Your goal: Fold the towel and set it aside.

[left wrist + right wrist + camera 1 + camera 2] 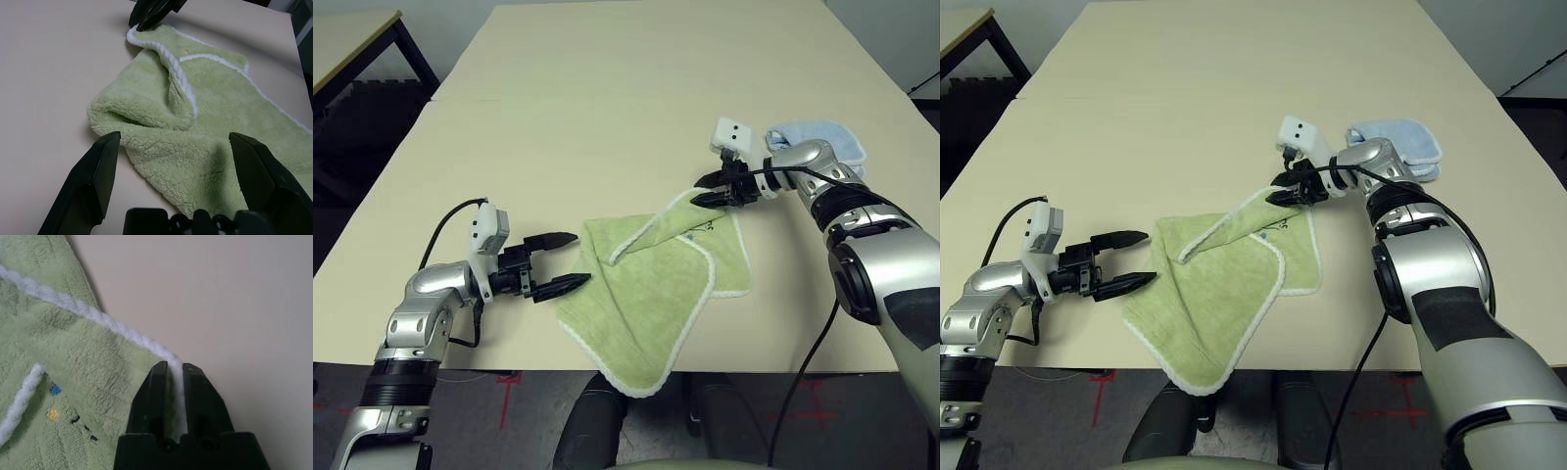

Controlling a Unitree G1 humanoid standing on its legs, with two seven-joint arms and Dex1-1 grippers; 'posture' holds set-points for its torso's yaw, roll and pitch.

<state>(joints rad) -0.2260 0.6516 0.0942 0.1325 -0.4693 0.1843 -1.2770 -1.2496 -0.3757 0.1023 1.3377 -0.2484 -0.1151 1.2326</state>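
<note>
Right gripper [173, 369] jaws pinch towel [646, 294] hem; left gripper [570, 260] jaws wide beside towel. Near corner overhangs table [607, 98].

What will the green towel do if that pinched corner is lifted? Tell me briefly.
Probably floppy: the towel already lies in soft folds and humps. The right hand is shut on its white edging, so the rest would likely drape and trail below. The plush terry looks grippy rather than slippery, and light, so it may drag across the table.
</note>
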